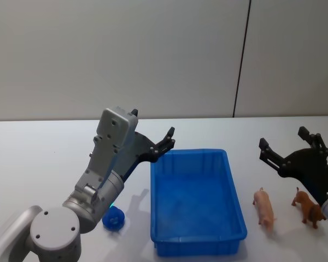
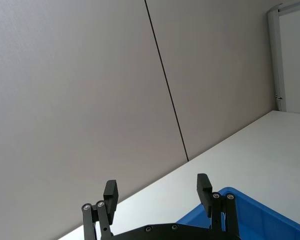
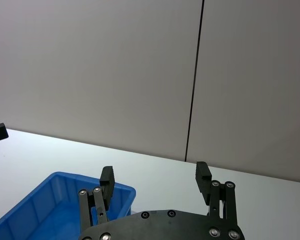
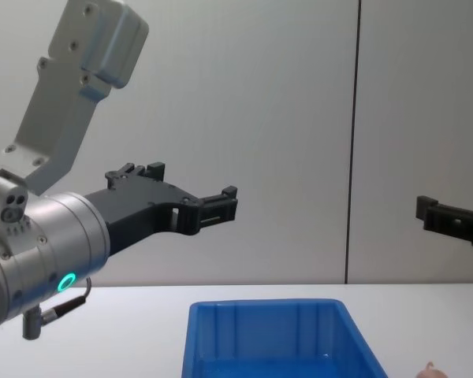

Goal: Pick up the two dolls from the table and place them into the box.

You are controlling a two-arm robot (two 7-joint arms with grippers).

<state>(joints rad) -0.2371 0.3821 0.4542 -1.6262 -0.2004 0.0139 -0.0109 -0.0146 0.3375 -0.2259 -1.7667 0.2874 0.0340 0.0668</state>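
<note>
Table (image 1: 44,150): box (image 1: 199,152) between left pincer (image 1: 167,140) and right pincer (image 1: 283,139), both aloft, spread.

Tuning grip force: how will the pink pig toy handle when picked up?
The pink pig toy looks small and moulded, so probably light and stiff. With its long, narrow body, it may tip sideways if nudged. Its rounded flanks could slip between the jaws.

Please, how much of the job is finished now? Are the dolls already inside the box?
Nothing looks done: the blue box is empty. Nothing is in hand: the left claw and right claw are open, raised above the table. Left: the brown doll and the pink doll, right of the box, both on the table.
</note>
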